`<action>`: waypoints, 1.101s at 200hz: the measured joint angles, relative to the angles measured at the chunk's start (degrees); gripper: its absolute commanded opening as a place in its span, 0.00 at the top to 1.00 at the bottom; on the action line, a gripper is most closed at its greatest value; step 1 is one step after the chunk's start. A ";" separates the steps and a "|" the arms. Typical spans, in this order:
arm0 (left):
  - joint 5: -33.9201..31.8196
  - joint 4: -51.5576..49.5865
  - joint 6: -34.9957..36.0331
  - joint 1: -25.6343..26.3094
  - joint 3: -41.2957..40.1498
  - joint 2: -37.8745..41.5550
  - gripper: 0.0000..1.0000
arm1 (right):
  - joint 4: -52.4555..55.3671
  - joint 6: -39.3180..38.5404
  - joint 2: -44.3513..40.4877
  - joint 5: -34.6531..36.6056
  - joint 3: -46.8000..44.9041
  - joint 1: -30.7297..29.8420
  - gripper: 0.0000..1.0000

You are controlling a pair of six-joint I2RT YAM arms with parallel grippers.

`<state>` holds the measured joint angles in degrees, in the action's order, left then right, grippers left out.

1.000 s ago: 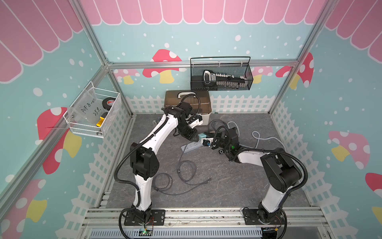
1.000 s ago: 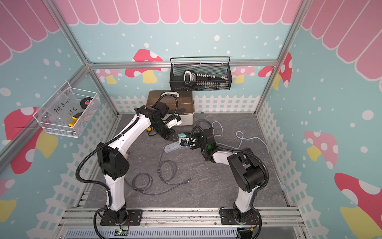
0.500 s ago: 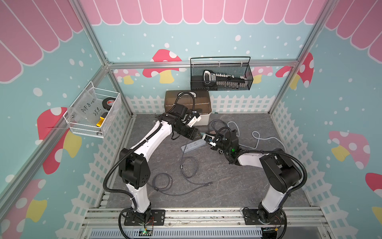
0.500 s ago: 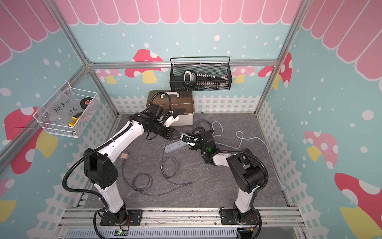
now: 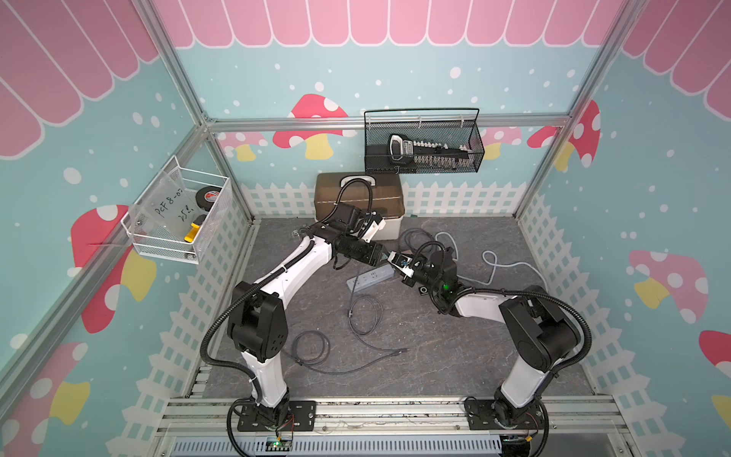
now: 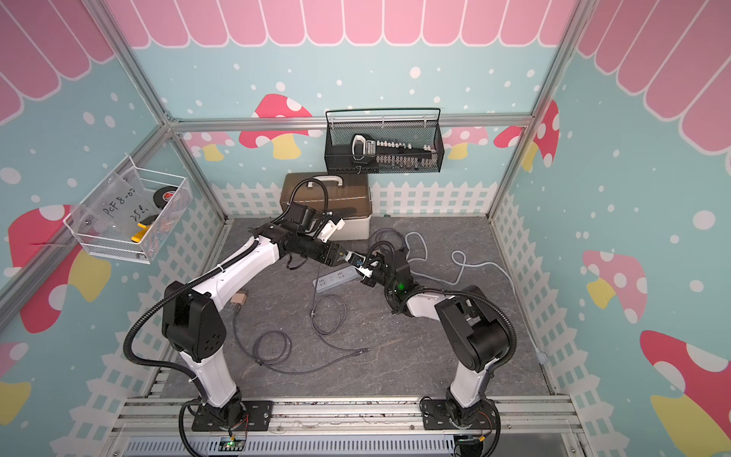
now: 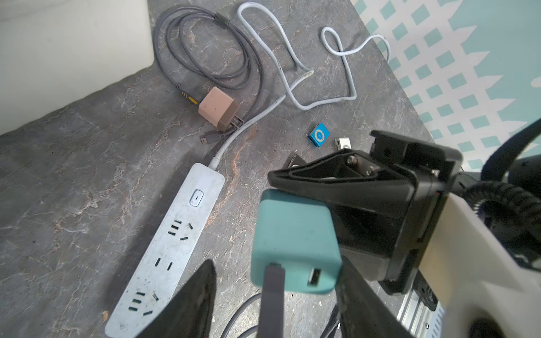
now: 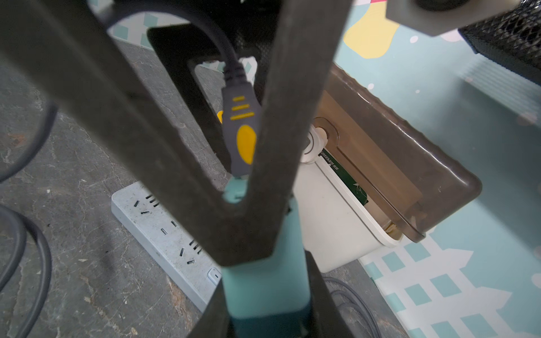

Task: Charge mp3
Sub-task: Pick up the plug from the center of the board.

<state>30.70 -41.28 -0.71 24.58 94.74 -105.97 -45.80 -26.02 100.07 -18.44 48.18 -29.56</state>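
The left gripper stands released, its fingers apart on either side of the grey USB plug and not pinching it; the plug sits in the teal charger, which the right gripper clamps and holds above the table; under them lies the white power strip; the right gripper's frame half hides a dark flat thing, perhaps another player; past it the blue mp3 player lies flat on the table, no lead in it, just beside a silver player; farther off are a pink charger, a coiled grey cable, a white cord and the brown-lidded box; against a second ago, the elbow of the left arm has swung out towards the side wall, and a tan adapter beside it now shows
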 measured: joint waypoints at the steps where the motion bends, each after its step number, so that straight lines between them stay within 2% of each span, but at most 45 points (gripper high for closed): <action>1: -0.02 0.02 0.00 0.00 0.00 0.00 0.40 | 0.00 0.00 0.00 0.00 0.00 -0.02 0.88; 36: 0.28 0.70 -0.52 0.59 0.00 0.00 0.51 | 0.35 1.03 0.00 0.52 0.22 -0.46 0.88; 76: 0.81 0.90 0.57 0.59 0.00 0.00 0.73 | 0.52 1.88 0.00 1.29 0.24 -0.59 0.86; 99: 0.85 0.90 1.29 0.57 0.02 -0.02 0.84 | 0.63 2.75 0.00 1.36 0.26 -0.59 0.77; 122: 1.38 0.00 1.77 0.57 0.87 -0.39 0.90 | 0.48 3.93 0.00 2.01 0.26 -0.66 0.49; 153: 1.11 -4.94 4.90 1.01 6.38 -2.49 0.94 | -0.22 4.22 -0.59 3.82 0.13 -1.31 0.27; 190: -5.38 -14.84 11.47 0.11 14.80 -5.40 0.96 | 2.40 2.62 -6.93 6.88 -5.20 -1.14 0.24; 220: -12.22 -21.35 17.57 -0.81 15.43 -6.62 0.96 | 10.56 0.70 -12.96 9.33 -8.35 -1.14 0.24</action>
<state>18.48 -62.63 16.86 23.77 110.17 -112.60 -35.24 -25.32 87.11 -9.10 39.83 -30.70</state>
